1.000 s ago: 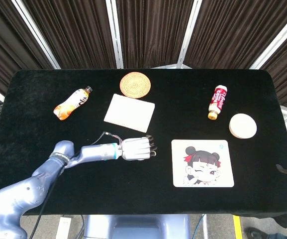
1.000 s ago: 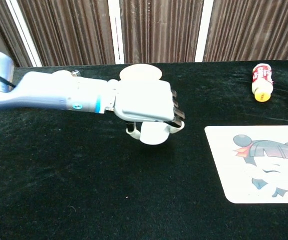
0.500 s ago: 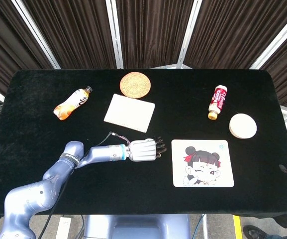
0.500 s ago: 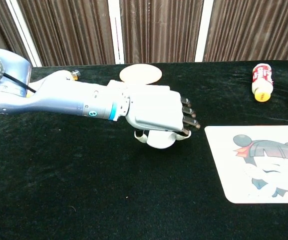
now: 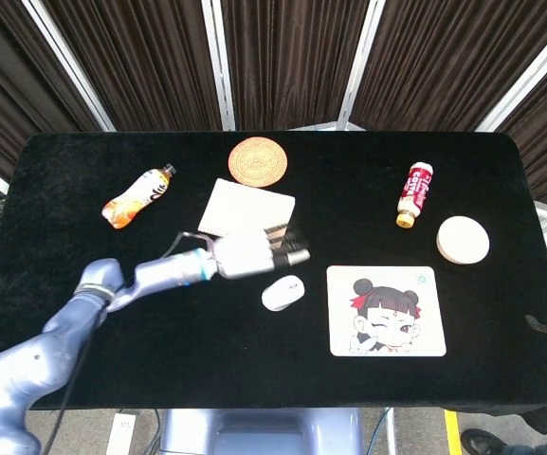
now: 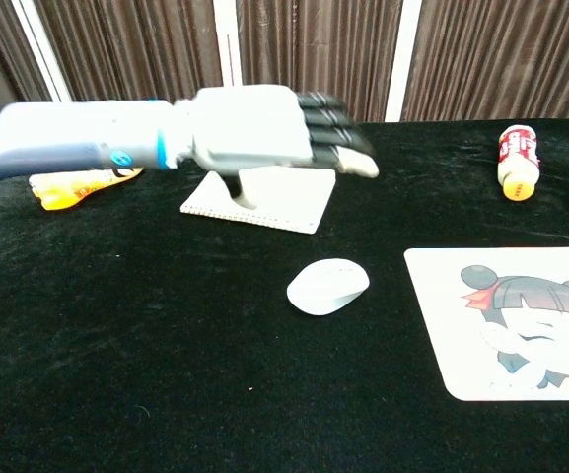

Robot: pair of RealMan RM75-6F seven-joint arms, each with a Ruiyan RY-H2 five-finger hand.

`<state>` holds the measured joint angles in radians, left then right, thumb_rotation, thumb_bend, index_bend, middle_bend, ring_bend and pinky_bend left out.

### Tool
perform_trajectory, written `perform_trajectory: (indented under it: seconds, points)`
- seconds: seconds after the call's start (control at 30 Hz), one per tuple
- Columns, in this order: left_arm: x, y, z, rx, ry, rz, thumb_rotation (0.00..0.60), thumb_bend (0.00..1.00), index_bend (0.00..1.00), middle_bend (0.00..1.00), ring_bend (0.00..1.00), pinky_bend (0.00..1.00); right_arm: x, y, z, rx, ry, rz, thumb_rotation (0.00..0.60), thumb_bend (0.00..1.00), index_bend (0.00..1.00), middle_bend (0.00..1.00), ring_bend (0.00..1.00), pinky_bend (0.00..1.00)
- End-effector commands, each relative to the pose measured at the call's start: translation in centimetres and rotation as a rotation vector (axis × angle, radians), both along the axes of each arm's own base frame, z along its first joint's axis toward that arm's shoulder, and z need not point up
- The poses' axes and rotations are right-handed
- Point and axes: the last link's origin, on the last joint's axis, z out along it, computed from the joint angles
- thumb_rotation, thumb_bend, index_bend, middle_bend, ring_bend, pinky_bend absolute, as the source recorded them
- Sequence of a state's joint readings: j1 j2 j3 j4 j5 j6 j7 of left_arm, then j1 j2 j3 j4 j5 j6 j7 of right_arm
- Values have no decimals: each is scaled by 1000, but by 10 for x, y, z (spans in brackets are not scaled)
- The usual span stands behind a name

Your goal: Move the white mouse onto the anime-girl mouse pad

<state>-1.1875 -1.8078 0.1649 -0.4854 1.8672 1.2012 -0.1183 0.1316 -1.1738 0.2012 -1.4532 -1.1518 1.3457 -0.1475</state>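
White mouse (image 5: 283, 293) now sits alone on the black table (image 5: 83, 332) just beside the anime-girl mouse pad (image 5: 387, 311), not on it, because the left hand (image 5: 254, 252) let go, lifted up with flat empty fingers, so the job isn't done.

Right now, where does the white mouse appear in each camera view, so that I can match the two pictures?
Head view: the white mouse lies on the black cloth, below centre, just left of the mouse pad.
Chest view: the white mouse lies at centre, left of the mouse pad.
Shared landmark: the mouse pad's anime-girl picture.
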Motion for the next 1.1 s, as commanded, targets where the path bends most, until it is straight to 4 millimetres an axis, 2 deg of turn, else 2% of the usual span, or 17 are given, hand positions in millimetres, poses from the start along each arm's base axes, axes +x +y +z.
perform_trajectory:
  seconds: [0.03, 0.1, 0.17, 0.3, 0.43, 0.57, 0.6, 0.7, 0.77, 0.97, 1.1]
  points:
    - [-42, 16, 50, 100, -198, 266, 600, 0, 0, 0, 0, 0, 2, 0, -2, 8, -3, 7, 600, 0, 39, 0, 0, 0]
    - [-65, 19, 72, 143, -271, 387, 600, 0, 0, 0, 0, 0, 3, 1, -3, 14, -4, 12, 600, 0, 39, 0, 0, 0]
    - [-97, 17, 101, 194, -363, 553, 600, 0, 0, 0, 0, 0, 6, 0, -5, 30, -2, 23, 600, 0, 39, 0, 0, 0]
    - [-130, -4, 141, 257, -489, 757, 600, 0, 0, 0, 0, 0, 13, -6, -10, 89, 7, 67, 600, 0, 39, 0, 0, 0]
    - [-144, -26, 164, 292, -556, 885, 600, 0, 0, 0, 0, 0, 24, -13, -15, 155, 26, 135, 600, 0, 39, 0, 0, 0]
    - [-154, -53, 187, 327, -605, 997, 600, 0, 0, 0, 0, 0, 44, -25, -21, 243, 40, 246, 600, 0, 39, 0, 0, 0]
    - [-157, -62, 194, 336, -625, 1027, 600, 0, 0, 0, 0, 0, 51, -29, -22, 270, 48, 283, 600, 0, 39, 0, 0, 0]
    - [-171, -110, 207, 350, -648, 1135, 600, 0, 0, 0, 0, 0, 106, -56, -49, 476, 26, 497, 600, 0, 39, 0, 0, 0]
    - [-175, -128, 209, 366, -658, 1174, 600, 0, 0, 0, 0, 0, 128, -69, -62, 570, 5, 544, 600, 0, 39, 1, 0, 0]
    - [-181, -156, 208, 409, -694, 1240, 600, 0, 0, 0, 0, 0, 178, -91, -102, 716, -61, 617, 600, 0, 69, 74, 0, 0]
    - [-185, -166, 205, 415, -716, 1261, 600, 0, 0, 0, 0, 0, 213, -97, -133, 779, -52, 685, 600, 0, 88, 104, 0, 22]
